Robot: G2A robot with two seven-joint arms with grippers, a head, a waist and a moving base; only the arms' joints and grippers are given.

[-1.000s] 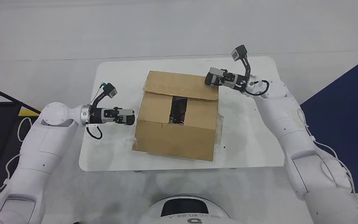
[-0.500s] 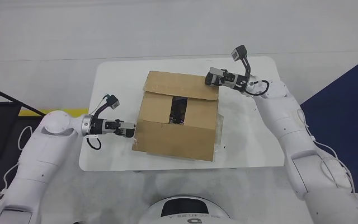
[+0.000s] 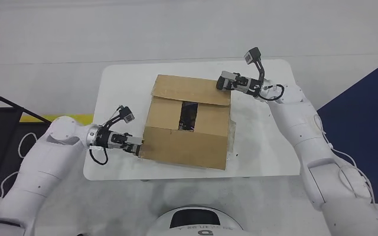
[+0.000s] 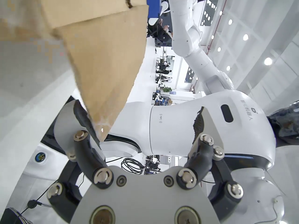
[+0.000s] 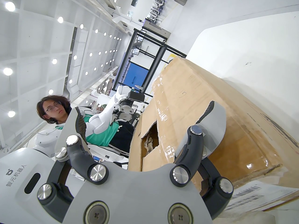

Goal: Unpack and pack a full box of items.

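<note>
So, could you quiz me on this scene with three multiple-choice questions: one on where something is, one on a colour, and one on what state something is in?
1. Where is the left gripper?
A. at a near corner of the box
B. deep inside it
C. at the table's far edge

2. What colour is the table?
A. black
B. white
C. green

3. How do the box's top flaps lie?
A. fully shut, no opening
B. all standing straight up
C. mostly folded down, with a gap in the middle

Answers:
1 A: the top view shows it at the box's near corner on the robot's left.
2 B: the bare tabletop around the box is white.
3 C: a dark opening shows between the folded flaps.
</note>
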